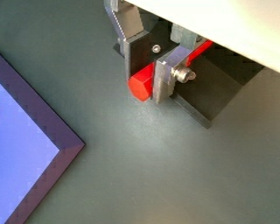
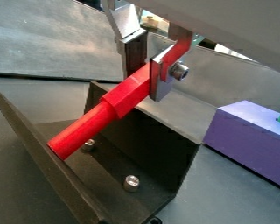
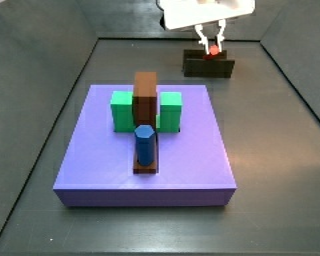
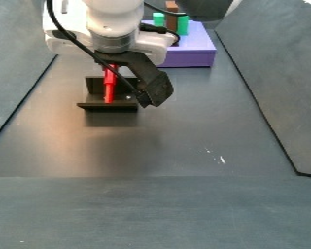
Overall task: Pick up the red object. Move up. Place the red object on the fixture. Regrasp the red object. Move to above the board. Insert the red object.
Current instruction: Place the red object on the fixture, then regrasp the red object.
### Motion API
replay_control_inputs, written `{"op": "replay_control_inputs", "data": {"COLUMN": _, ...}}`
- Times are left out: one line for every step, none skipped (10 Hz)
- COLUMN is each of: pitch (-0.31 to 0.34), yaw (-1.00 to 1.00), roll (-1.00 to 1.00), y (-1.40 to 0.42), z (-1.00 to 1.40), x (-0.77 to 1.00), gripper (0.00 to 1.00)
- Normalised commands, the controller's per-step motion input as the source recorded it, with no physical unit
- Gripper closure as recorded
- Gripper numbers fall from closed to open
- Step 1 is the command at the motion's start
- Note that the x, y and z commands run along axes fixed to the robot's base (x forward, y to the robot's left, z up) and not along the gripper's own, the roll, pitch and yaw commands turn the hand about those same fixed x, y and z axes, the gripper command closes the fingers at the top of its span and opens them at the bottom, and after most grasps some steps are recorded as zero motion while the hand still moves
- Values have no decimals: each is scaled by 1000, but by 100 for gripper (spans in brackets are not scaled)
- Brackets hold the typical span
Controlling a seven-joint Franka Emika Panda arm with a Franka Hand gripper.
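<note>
Claw (image 2: 157, 63) grips red object (image 2: 101, 116) | over fixture (image 3: 208, 66) | board (image 3: 176, 160) apart

In a side view, the pincer (image 4: 109, 72) hangs over the fixture (image 4: 113, 101) near the worktop's (image 4: 145, 165) left edge, with the red object (image 4: 108, 84) standing between its fingers. Behind, at the far edge, lies the purple board (image 4: 190, 49) carrying green blocks (image 4: 173, 21).
</note>
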Motion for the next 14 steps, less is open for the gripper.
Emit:
{"op": "replay_control_inputs", "data": {"pitch": 0, "yaw": 0, "roll": -103, "y": 9, "z": 0, "x": 6, "gripper": 100}}
{"op": "replay_control_inputs", "data": {"pitch": -20, "yaw": -103, "roll": -614, "y": 0, "z": 0, "x": 149, "gripper": 100}}
{"op": "replay_control_inputs", "data": {"pitch": -31, "yaw": -103, "roll": -517, "y": 0, "z": -37, "x": 117, "gripper": 100}}
{"op": "replay_control_inputs", "data": {"pitch": -23, "yaw": -14, "roll": -51, "y": 0, "z": -29, "x": 0, "gripper": 100}}
{"op": "replay_control_inputs", "data": {"pitch": -26, "yaw": 0, "roll": 0, "y": 0, "z": -123, "x": 0, "gripper": 100}}
{"op": "replay_control_inputs", "data": {"pitch": -20, "yaw": 0, "roll": 100, "y": 17, "z": -231, "x": 0, "gripper": 100}}
{"op": "replay_control_inputs", "data": {"pitch": -9, "yaw": 0, "roll": 143, "y": 0, "z": -211, "x": 0, "gripper": 100}}
{"op": "replay_control_inputs", "data": {"pitch": -3, "yaw": 0, "roll": 137, "y": 0, "z": -189, "x": 0, "gripper": 100}}
{"op": "replay_control_inputs", "data": {"pitch": 0, "yaw": 0, "roll": 0, "y": 0, "z": 0, "x": 0, "gripper": 100}}
{"op": "replay_control_inputs", "data": {"pitch": 0, "yaw": 0, "roll": 0, "y": 0, "z": 0, "x": 0, "gripper": 0}}
{"op": "replay_control_inputs", "data": {"pitch": 180, "yaw": 31, "roll": 186, "y": 200, "z": 946, "x": 311, "gripper": 0}}
{"op": "replay_control_inputs", "data": {"pitch": 229, "yaw": 23, "roll": 91, "y": 157, "z": 1000, "x": 169, "gripper": 0}}
{"op": "replay_control_inputs", "data": {"pitch": 260, "yaw": 69, "roll": 254, "y": 54, "z": 860, "x": 77, "gripper": 0}}
{"op": "replay_control_inputs", "data": {"pitch": 326, "yaw": 106, "roll": 520, "y": 0, "z": 611, "x": 0, "gripper": 0}}
